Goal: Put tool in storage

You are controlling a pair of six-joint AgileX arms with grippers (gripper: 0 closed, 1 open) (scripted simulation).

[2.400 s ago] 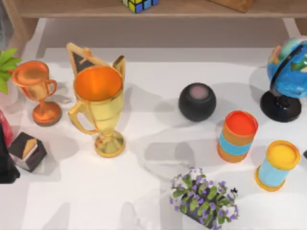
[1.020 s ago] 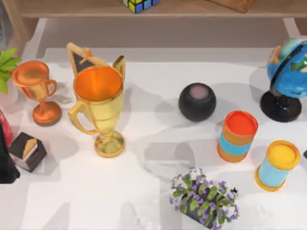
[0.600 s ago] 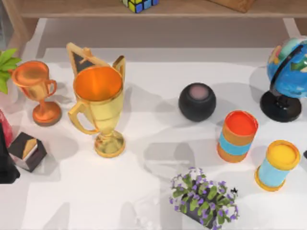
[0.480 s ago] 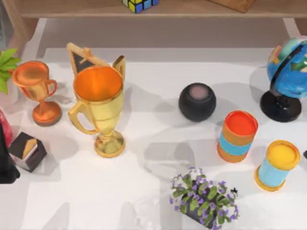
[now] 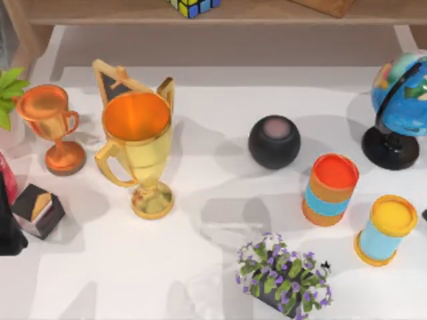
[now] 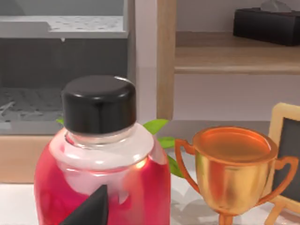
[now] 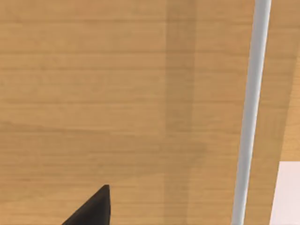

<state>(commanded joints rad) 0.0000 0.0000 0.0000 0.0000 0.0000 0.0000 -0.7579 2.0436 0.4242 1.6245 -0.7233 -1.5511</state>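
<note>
In front of red bottle point(image 6: 101, 187), left pincer point(image 6: 89, 210) low

at the worktop's point(image 5: 200, 280) left edge, the top view cuts off our red bottle point(image 5: 7, 177) and a green plant point(image 5: 8, 90); at the right edge it crops the globe point(image 5: 403, 87). the cube point(image 5: 193, 5) on the shelf is cut by the top edge. each wrist view shows just one dark fingertip point(image 6: 91, 211), so we cannot tell either claw's state.

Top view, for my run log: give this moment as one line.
scene: gold trophy, black speaker, two cans on table | left gripper: facing red bottle | tool: not identified
</note>
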